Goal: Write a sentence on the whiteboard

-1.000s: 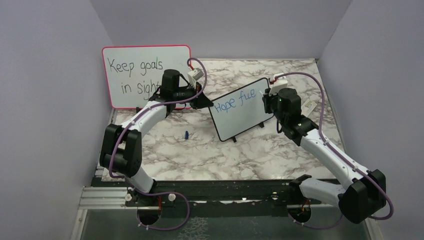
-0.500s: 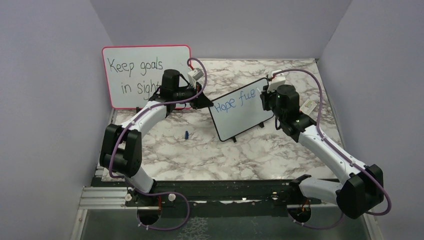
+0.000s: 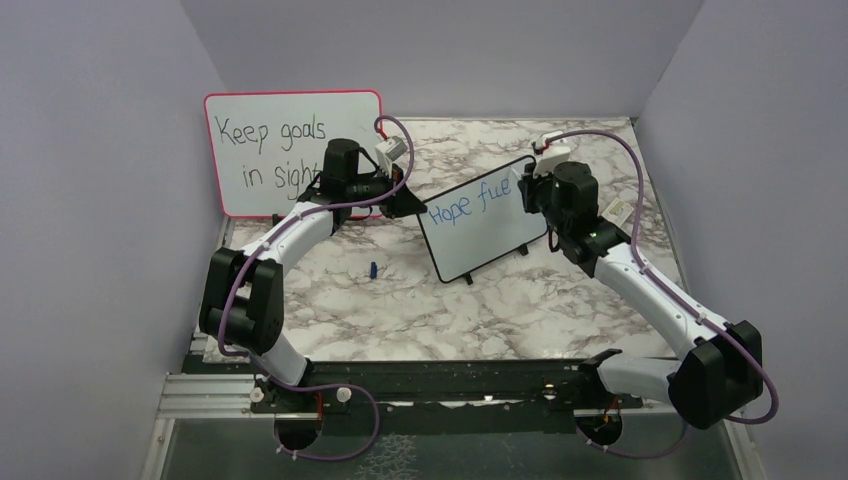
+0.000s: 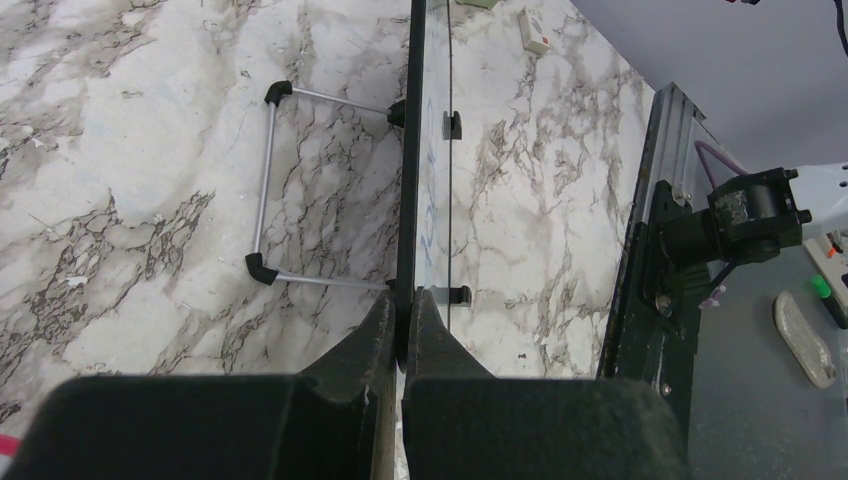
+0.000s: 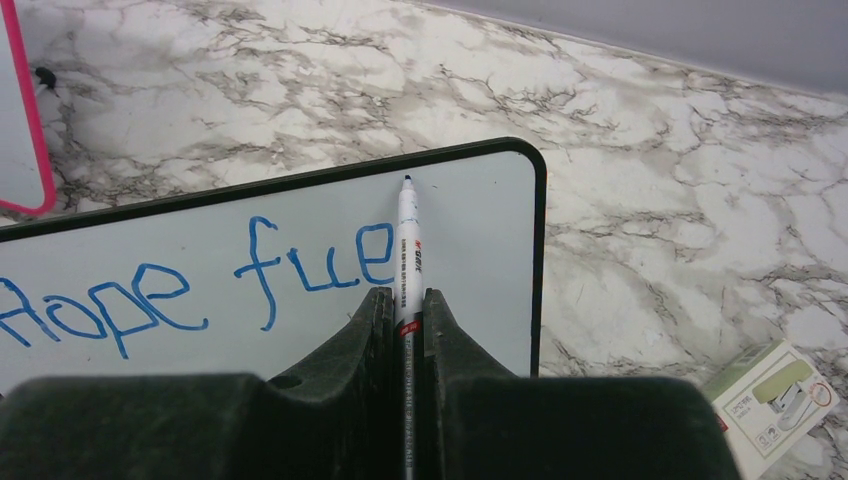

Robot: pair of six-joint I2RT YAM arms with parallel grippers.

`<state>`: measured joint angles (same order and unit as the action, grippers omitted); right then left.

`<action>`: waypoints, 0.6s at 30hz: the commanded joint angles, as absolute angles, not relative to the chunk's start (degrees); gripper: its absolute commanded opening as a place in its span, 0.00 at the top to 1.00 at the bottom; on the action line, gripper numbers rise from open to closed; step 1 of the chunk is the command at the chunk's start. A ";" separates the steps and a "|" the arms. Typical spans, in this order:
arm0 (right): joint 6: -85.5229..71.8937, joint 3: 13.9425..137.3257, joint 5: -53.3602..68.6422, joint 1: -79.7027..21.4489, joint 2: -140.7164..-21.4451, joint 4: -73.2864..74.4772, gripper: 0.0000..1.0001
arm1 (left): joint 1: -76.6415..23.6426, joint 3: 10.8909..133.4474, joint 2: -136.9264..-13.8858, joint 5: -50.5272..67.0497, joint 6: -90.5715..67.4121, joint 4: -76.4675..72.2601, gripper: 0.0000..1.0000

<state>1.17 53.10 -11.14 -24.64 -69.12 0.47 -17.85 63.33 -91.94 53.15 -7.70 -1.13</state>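
The small black-framed whiteboard [image 3: 480,218] stands tilted at mid-table, seen edge-on in the left wrist view [image 4: 410,150] and face-on in the right wrist view [image 5: 200,350]. Blue handwriting [image 5: 190,285] on it reads "Hope fue" [image 3: 468,203]. My left gripper [image 4: 403,310] is shut on the board's left edge [image 3: 405,203]. My right gripper [image 5: 405,305] is shut on a white marker [image 5: 407,260], whose blue tip [image 5: 407,181] sits near the board's top edge, just right of the last "e". In the top view the right gripper [image 3: 527,195] is at the board's upper right.
A larger pink-framed board [image 3: 290,150] with black writing leans at the back left. A small blue cap [image 3: 372,270] lies on the marble table [image 3: 400,310]. A small white-green box [image 5: 770,395] sits right of the whiteboard. The board's metal stand [image 4: 270,180] rests behind it.
The right arm has shifted up and slightly left along the board's upper right, carrying the marker. The writing looks the same. The left arm has not moved.
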 commanded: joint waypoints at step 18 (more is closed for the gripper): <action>1.22 52.76 -9.67 -24.17 -70.29 -0.09 0.99 | -18.54 63.37 -93.34 53.26 -5.10 3.60 1.00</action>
